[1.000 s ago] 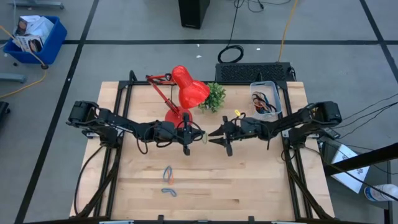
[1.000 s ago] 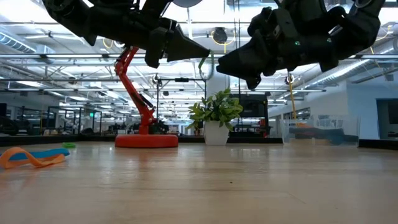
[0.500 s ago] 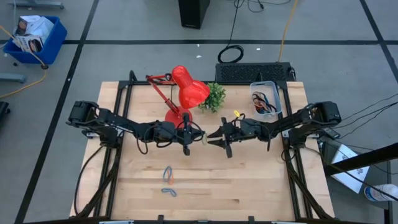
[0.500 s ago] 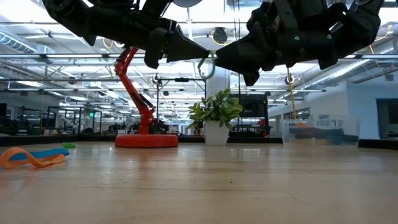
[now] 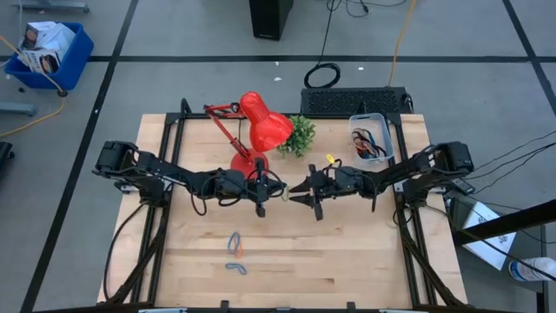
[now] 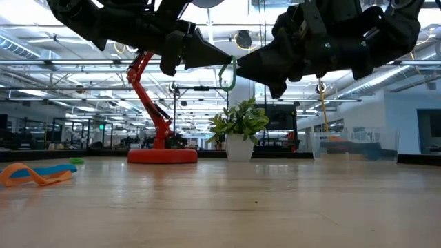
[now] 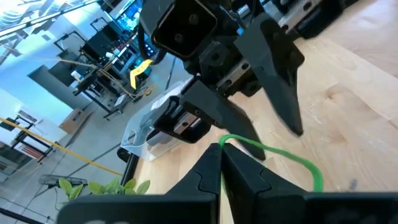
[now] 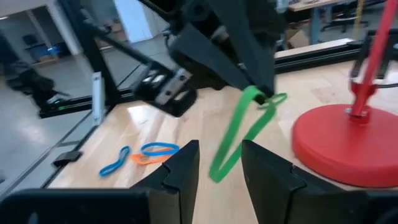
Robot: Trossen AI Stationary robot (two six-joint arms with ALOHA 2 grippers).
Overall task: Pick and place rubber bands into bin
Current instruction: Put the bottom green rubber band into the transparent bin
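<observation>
Honestly not seeing any readable text, label, brand or number anywhere in these views. The blue crate [image 5: 52,54] off in the floor corner is holding some printed packaging, but the print is coming out way too small to read. The yellow tag [image 7: 140,70] showing in the left wrist view is looking blank from here. Nothing legible is showing on the arms, the lamp or the surface either.
</observation>
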